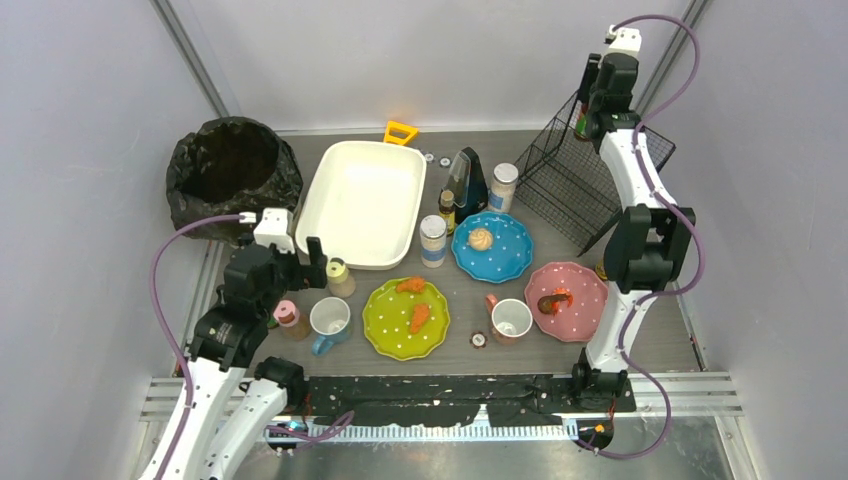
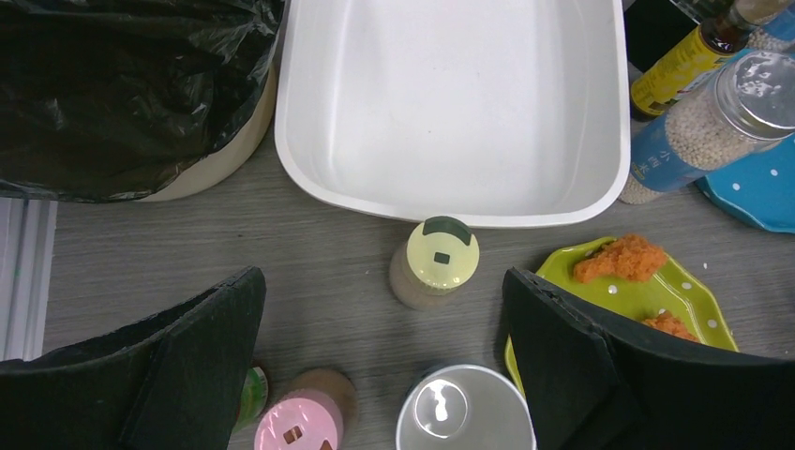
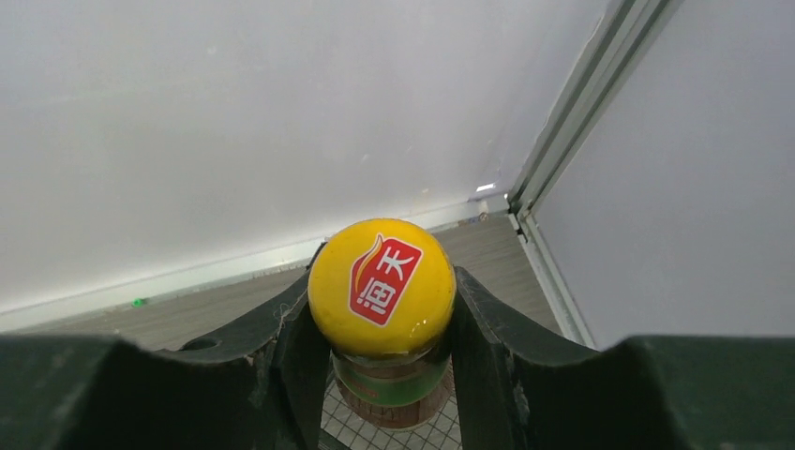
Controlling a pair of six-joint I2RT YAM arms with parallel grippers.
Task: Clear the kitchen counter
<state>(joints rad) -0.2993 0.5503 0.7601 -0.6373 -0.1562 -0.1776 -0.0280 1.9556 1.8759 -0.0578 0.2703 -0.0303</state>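
- The left arm is bent low at the near left corner of the kitchen counter [image 1: 465, 300]. The left gripper [image 2: 382, 281] points toward the white tub [image 2: 450, 103] with its jaws spread wide and nothing between them.
- Just ahead of the open jaws a small bottle with a pale yellow lid [image 2: 436, 265] stands upright on the counter, near the rim of the tub.
- The right arm is stretched up to the far right corner, above the black wire basket [image 1: 580, 175]. The right gripper [image 3: 382, 319] is clamped on the neck of a bottle with a yellow cap [image 3: 382, 286].
- The cap has a red label with the white characters 海天. Only the right wrist view shows this.
- Only the top view shows the whole counter, which carries plates, mugs and jars between the two arms.
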